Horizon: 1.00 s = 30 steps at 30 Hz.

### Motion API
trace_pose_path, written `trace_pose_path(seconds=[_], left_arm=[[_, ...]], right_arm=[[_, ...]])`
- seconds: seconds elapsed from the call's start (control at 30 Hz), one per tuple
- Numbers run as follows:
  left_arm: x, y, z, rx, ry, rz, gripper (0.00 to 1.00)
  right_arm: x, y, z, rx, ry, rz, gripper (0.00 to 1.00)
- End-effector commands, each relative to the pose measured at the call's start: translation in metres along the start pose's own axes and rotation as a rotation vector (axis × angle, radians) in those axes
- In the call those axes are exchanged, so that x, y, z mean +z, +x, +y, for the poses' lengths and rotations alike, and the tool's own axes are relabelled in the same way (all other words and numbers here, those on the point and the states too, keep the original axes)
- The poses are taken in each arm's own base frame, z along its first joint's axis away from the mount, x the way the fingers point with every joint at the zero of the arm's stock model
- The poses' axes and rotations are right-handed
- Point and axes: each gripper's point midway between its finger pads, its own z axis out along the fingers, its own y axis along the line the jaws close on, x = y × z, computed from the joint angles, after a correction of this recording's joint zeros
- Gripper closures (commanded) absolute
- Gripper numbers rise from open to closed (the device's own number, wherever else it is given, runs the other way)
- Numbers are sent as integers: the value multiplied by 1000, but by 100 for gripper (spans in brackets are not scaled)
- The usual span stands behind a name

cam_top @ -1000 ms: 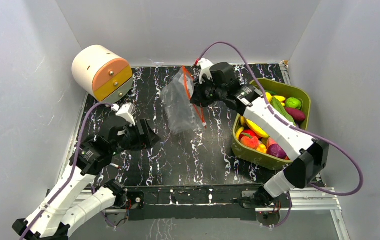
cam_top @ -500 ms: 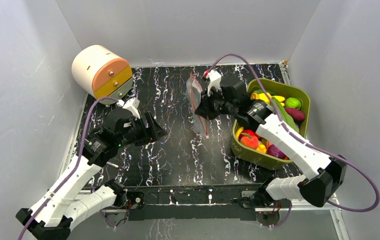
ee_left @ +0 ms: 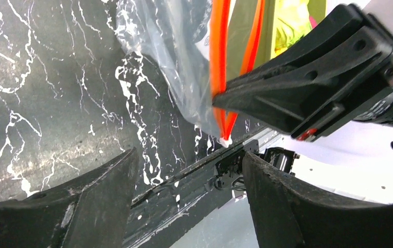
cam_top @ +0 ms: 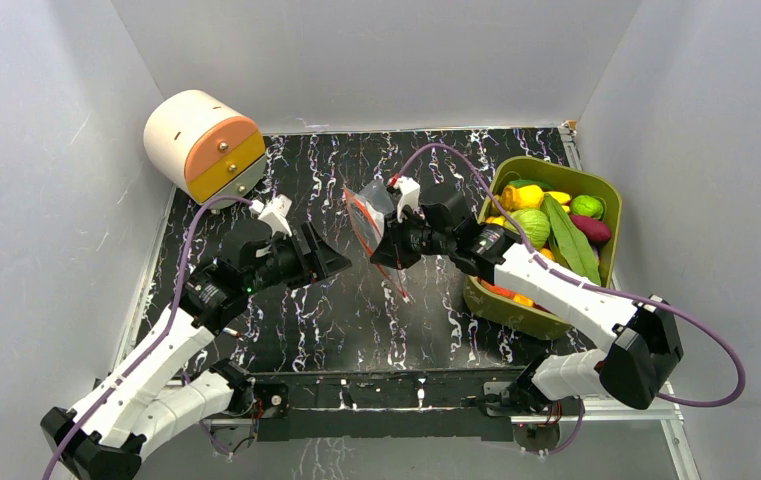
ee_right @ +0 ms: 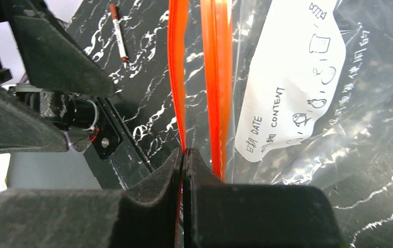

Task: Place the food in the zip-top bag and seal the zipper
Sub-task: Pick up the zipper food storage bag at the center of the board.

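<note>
My right gripper (cam_top: 378,248) (ee_right: 184,155) is shut on one lip of the zipper (ee_right: 177,77), holding the clear zip-top bag (cam_top: 368,212) (ee_right: 292,88) off the black table. The bag's mouth gapes, its two red-orange strips (ee_left: 220,51) apart, and a white slider tab (ee_left: 225,139) hangs at the low end. My left gripper (cam_top: 341,262) (ee_left: 191,178) is open just left of the bag, about level with the zipper's middle, with nothing between its fingers (ee_left: 96,201). The food (cam_top: 546,215) lies heaped in the olive-green tub (cam_top: 556,322) at the right.
A cream cylinder with an orange and yellow face (cam_top: 201,145) stands at the back left corner. White walls close in the table on three sides. The tub sits against the right edge, right beside my right forearm.
My right gripper has carried the bag from the back of the table forward and left toward the middle. My left gripper has moved right, up to the bag.
</note>
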Motion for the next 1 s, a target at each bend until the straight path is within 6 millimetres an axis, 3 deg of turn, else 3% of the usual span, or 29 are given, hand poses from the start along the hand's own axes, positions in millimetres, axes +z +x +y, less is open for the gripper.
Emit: trace_pose_path(seconds=[0.0, 0.1, 0.23, 0.3, 0.6, 0.73, 0.97], left_arm=[[1, -21, -24, 17, 88, -73, 31], [8, -28, -27, 13, 98, -100, 38], [22, -34, -17, 2, 29, -108, 53], [28, -37, -16, 3, 12, -109, 55], [34, -43, -23, -6, 51, -128, 46], [33, -40, -20, -8, 46, -123, 38], [21, -34, -27, -4, 84, -100, 36]], right_arm=[[-4, -26, 31, -29, -105, -110, 100], [-2, -25, 41, -28, -127, -114, 100], [0, -26, 54, -22, -159, -122, 100], [1, -25, 60, -25, -168, -123, 100], [3, -22, 69, -23, -176, -120, 100], [4, -19, 70, -23, -179, -117, 100], [5, -17, 67, -20, -169, -113, 100]])
